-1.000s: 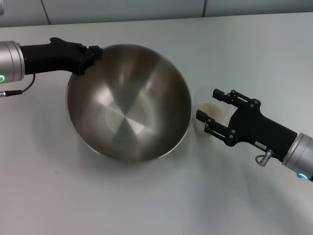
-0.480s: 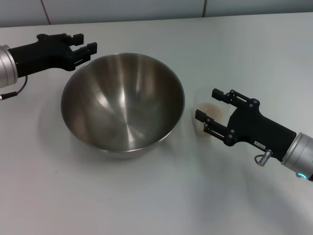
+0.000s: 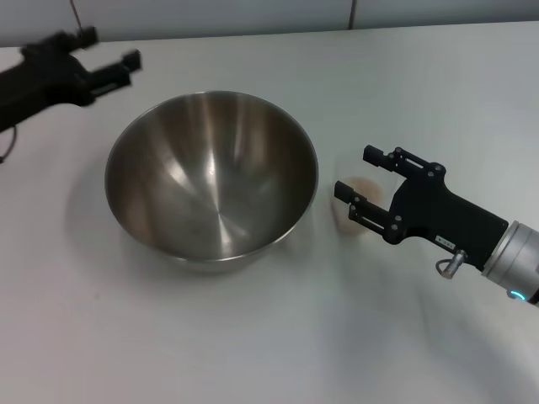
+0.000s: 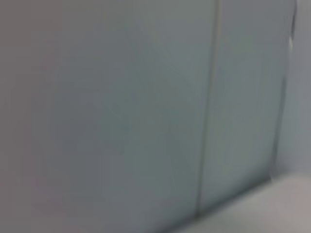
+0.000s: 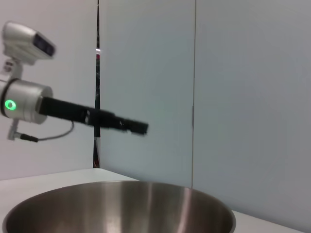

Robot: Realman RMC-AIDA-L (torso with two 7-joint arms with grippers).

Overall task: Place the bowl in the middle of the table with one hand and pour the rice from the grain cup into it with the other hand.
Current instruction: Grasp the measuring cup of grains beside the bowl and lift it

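The bowl point(image 3: 212, 178) sits upright on the table point(image 3: 253, 337), a little left of the frame's centre in the head view, its shiny inside empty. Nothing is touching it. The left gripper point(image 3: 101, 59) is up in the upper left corner, fingers spread and holding nothing, well apart from the bowl's rim. From where I stand, the placing part looks done.

So the pouring step is the one in hand. The grain cup point(image 3: 355, 206) stands just to the right of the bowl, right of centre in the frame, with a pale patch of rice point(image 3: 362, 186) showing inside it. The right gripper point(image 3: 358, 178) comes in from the lower right, its two fingers parted, one on each side of the cup. They look not yet pressed against the plastic, though I can't be sure of contact from this angle. The right wrist view shows the bowl's rim low in the frame and the left arm beyond it.

Next, I'd say, the right gripper needs to close gently on that soft cup, lift it straight up above the bowl's rim, carry it left over the opening, then tip it slowly so the grains fall inside and not on the table.
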